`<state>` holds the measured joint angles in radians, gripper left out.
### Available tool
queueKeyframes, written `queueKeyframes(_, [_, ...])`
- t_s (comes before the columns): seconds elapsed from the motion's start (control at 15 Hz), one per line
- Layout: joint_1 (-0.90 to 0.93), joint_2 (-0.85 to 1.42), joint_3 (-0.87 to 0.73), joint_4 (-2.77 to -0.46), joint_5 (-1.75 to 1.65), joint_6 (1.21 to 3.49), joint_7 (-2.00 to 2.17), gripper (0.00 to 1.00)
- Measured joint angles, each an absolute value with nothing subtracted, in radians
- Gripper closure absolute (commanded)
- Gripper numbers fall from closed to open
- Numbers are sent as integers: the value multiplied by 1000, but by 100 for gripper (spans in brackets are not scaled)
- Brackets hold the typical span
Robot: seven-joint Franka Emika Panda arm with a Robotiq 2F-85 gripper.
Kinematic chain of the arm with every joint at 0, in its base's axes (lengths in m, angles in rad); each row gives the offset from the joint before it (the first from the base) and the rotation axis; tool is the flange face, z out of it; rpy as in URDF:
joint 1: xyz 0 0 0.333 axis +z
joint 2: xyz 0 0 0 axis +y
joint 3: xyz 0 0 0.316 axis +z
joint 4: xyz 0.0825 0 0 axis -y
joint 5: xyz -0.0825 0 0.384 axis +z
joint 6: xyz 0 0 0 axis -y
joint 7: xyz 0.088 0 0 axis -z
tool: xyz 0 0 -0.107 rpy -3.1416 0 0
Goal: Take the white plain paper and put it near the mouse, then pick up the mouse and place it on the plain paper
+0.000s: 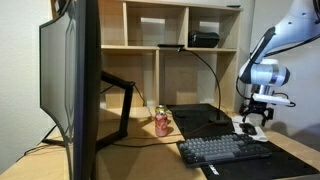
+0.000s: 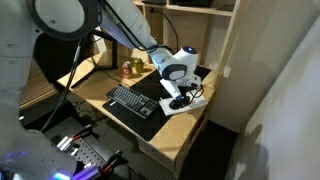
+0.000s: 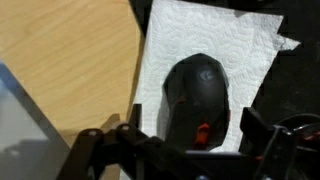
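The black mouse (image 3: 197, 95) with a red wheel lies on the white plain paper, a textured sheet that rests partly on the wooden desk and partly on a dark mat. My gripper (image 3: 192, 113) hangs right above the mouse, with its fingers spread on either side and clear of it, so it is open. In both exterior views the gripper (image 1: 258, 112) (image 2: 180, 92) is low over the paper (image 1: 246, 127) (image 2: 190, 103), just past the end of the dark keyboard (image 1: 225, 150) (image 2: 135, 102).
A large monitor (image 1: 70, 80) stands close to the camera. A red can (image 1: 161, 122) stands on the desk by a wooden shelf unit (image 1: 180, 30). A black mat (image 3: 295, 90) lies under the keyboard. The desk edge (image 2: 200, 125) is near the paper.
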<state>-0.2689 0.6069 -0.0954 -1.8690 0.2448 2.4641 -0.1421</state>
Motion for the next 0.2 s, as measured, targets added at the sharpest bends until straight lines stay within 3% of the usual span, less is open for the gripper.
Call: queueKeyframes(0.2, [-270, 514, -122, -1942, 149, 2361, -161, 0])
